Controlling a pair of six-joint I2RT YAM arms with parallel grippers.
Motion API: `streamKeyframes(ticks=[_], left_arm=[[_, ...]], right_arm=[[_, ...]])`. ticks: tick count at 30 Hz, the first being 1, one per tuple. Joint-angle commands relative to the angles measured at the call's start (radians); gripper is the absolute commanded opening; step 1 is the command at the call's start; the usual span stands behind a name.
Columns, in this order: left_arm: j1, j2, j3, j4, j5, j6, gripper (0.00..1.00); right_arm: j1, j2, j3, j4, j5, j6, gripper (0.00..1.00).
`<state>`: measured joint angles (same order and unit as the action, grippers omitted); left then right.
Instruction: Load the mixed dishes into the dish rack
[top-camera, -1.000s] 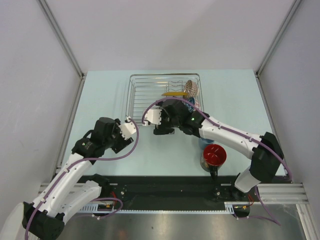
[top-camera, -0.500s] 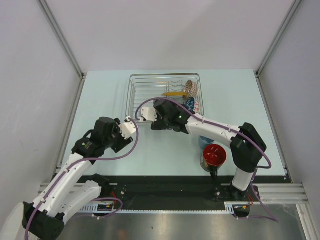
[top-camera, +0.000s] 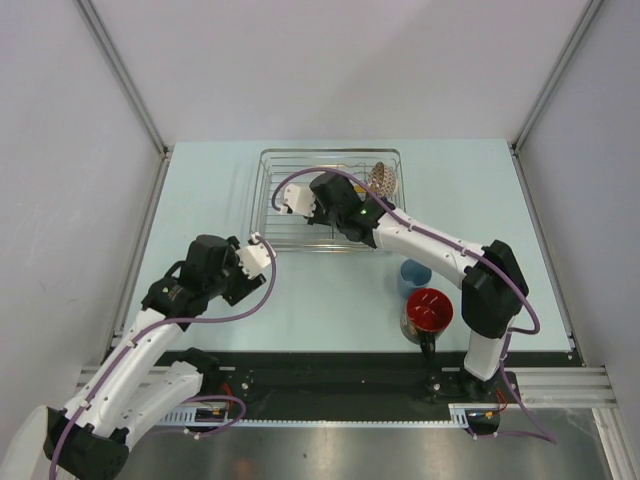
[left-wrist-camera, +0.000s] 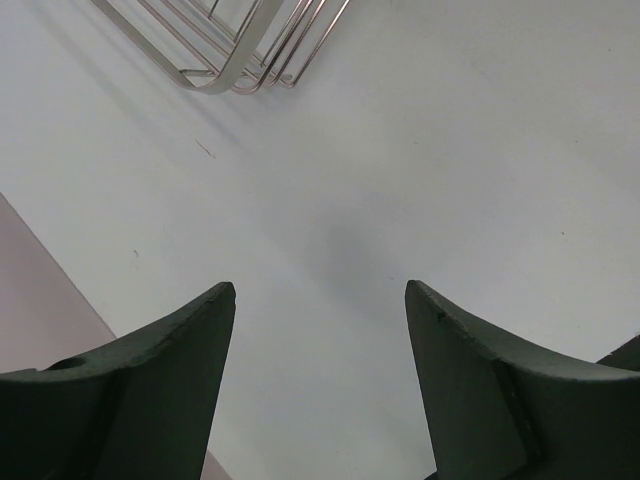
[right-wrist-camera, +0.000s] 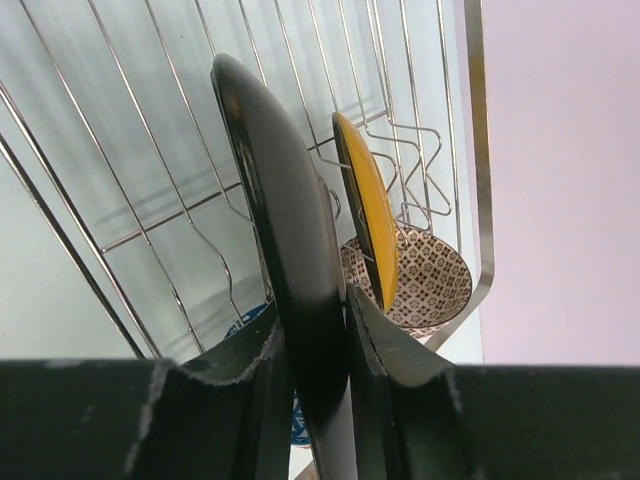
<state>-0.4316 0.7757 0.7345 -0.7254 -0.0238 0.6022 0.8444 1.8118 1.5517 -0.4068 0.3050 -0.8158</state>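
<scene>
Right gripper (right-wrist-camera: 318, 335): fingers closed on both faces of a black plate (right-wrist-camera: 270, 180), held on edge over the dish rack (right-wrist-camera: 478, 150), just beside a yellow-faced plate (right-wrist-camera: 368, 210) and patterned bowl (right-wrist-camera: 430, 275) standing in it.
Left gripper (left-wrist-camera: 320, 300): spread, empty, above the pale blue table (left-wrist-camera: 450, 150).
Blue cup (top-camera: 414, 274), red-lined mug (top-camera: 428, 310): on the table, near the rack.
Grey walls (top-camera: 350, 60) enclose the table.

The black plate (right-wrist-camera: 280, 200) hides part of the patterned bowl (right-wrist-camera: 435, 275) behind it.

the left arm (top-camera: 125, 365) and right arm (top-camera: 440, 255) are made of white shells and black joints. a purple cable (top-camera: 274, 280) is run along each. a green light (top-camera: 361, 212) is set in the right arm. the left gripper (left-wrist-camera: 318, 288) is fitted with dark curved fingers (left-wrist-camera: 130, 400).
</scene>
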Motion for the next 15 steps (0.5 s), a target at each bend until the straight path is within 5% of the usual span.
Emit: streamKeyframes(ticks=[1, 15], left_arm=[[0.008, -0.015, -0.004, 0.020, -0.011, 0.007, 0.74], [0.008, -0.010, -0.004, 0.026, -0.013, 0.007, 0.75]], right_arm=[[0.005, -0.039, 0.027, 0.023, 0.009, 0.050, 0.00], [0.024, -0.121, 0.045, 0.227, 0.158, -0.111, 0.00]])
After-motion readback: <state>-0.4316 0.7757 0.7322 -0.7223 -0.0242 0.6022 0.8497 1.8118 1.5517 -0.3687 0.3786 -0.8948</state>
